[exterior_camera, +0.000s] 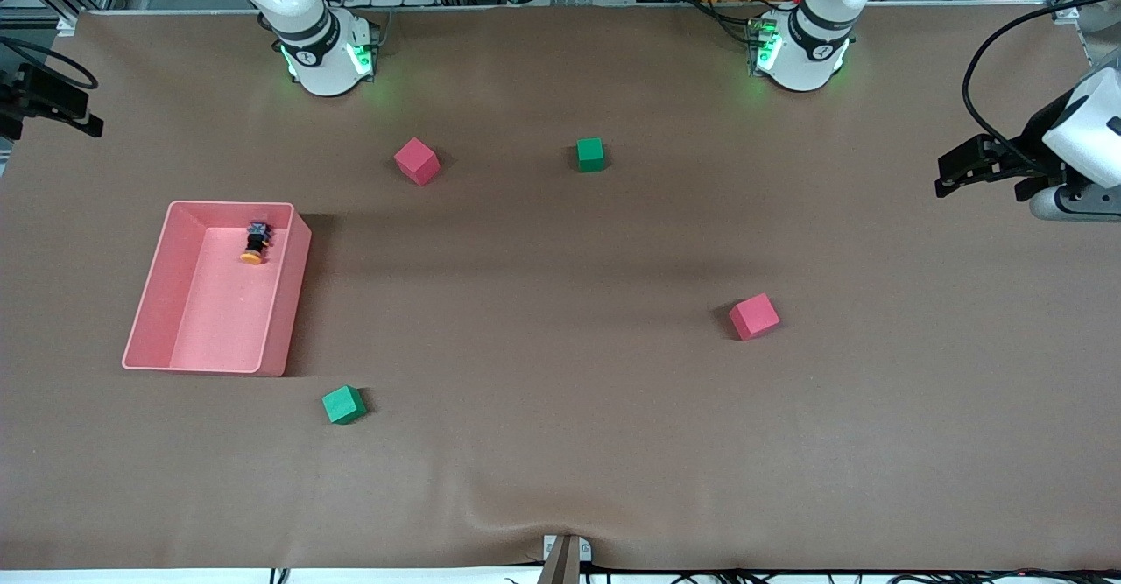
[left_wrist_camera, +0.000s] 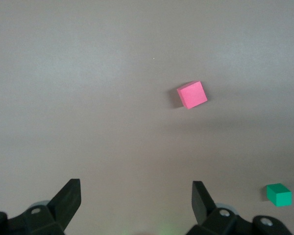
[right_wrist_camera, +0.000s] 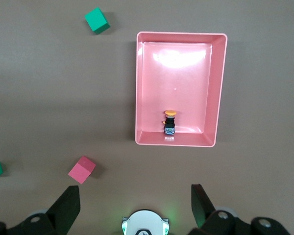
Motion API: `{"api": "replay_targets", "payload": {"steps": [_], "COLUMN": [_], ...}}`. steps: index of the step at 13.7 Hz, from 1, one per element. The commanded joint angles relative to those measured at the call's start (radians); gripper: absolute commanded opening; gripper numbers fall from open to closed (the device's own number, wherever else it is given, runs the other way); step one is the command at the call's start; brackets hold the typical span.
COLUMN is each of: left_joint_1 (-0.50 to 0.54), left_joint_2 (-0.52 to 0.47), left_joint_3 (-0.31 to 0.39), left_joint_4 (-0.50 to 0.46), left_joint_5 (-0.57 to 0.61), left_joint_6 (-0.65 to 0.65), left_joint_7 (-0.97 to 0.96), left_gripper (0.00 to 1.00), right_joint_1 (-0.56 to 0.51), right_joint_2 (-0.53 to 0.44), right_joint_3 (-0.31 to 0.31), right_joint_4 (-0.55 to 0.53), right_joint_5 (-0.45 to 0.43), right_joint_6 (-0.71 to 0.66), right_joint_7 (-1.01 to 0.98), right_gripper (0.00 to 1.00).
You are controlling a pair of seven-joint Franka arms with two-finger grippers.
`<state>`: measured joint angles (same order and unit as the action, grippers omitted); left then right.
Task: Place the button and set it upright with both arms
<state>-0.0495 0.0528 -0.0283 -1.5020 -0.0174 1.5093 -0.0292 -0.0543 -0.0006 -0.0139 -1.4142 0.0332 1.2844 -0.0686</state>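
Green cube [exterior_camera: 343,404] nearest, button [exterior_camera: 255,242] lying in pink tray [exterior_camera: 286,304], right claw [right_wrist_camera: 135,208] and left claw [left_wrist_camera: 137,200] open, arms cropped.

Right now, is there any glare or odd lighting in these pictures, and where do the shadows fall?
Front view: green glow spills from both arm bases onto the table; a soft dark band crosses its middle. Right wrist view: a white glare patch sits on the floor of the pink tray, away from the button. Left wrist view: uneven light, with a faint shadow beside the red cube.
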Motion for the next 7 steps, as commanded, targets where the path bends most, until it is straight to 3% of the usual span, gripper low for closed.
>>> {"api": "replay_targets", "payload": {"steps": [1, 3, 7], "left_joint_1": [0.002, 0.01, 0.014], "left_joint_2": [-0.002, -0.007, -0.011], "left_joint_3": [-0.004, -0.004, -0.001], "left_joint_4": [0.019, 0.019, 0.019], "left_joint_5": [0.017, 0.019, 0.019], "left_joint_6": [-0.006, -0.008, -0.009], "left_joint_7": [-0.017, -0.011, -0.012], "left_gripper": [1.0, 1.0, 1.0], "right_joint_1": [-0.019, -0.061, -0.044], "right_joint_2": [0.046, 0.079, 0.168], "right_joint_3": [0.005, 0.003, 0.003], "right_joint_4": [-0.019, -0.034, -0.057], "right_joint_5": [-0.001, -0.001, -0.001], "right_joint_6": [0.016, 0.039, 0.087], "right_joint_7": [0.004, -0.01, -0.01], "right_gripper": [1.0, 1.0, 1.0]}}
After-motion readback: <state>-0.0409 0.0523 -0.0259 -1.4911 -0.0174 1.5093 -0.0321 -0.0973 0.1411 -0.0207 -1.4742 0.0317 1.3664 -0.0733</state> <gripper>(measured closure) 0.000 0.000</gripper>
